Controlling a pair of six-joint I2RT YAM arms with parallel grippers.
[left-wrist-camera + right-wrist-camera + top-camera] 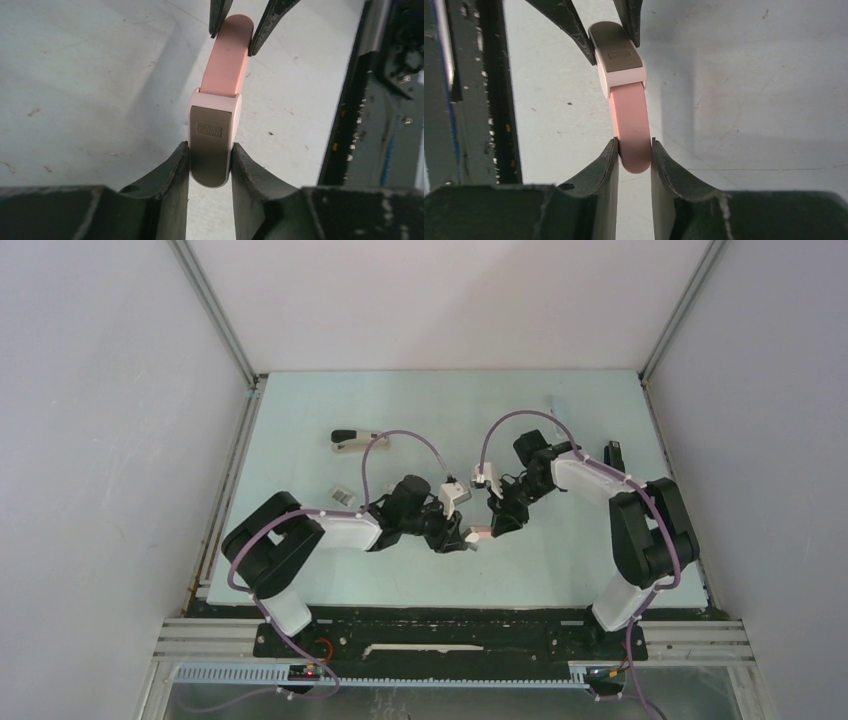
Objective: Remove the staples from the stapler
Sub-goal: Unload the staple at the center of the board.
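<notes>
Table (450, 400): pale, walled on three sides, arm bases at 6 o'clock.

Stapler (352, 441): lying flat at 10 o'clock, dark at its 9 o'clock end, pale along the rest. Well apart from both grippers, untouched.

Staples (343, 496): small grey cluster at 9 o'clock, on the table just toward 6 o'clock of the stapler, beside the left arm's forearm. Too small to count.

Pink item (227, 65): short curved pink bar with a white collar and a grey end pad bearing an embossed label, unreadable. Held off the table just toward 6 o'clock of centre, bridging the two grippers. Kind not told from these views.

Left gripper (210, 155): jaws clamped on the grey end, one finger on each side, both touching.

Right gripper (634, 150): jaws clamped on the rounded pink end, facing the left gripper.

Dark object (613, 452): small, near the table edge at 3 o'clock, beside the right arm; detail too fine to make out.
</notes>
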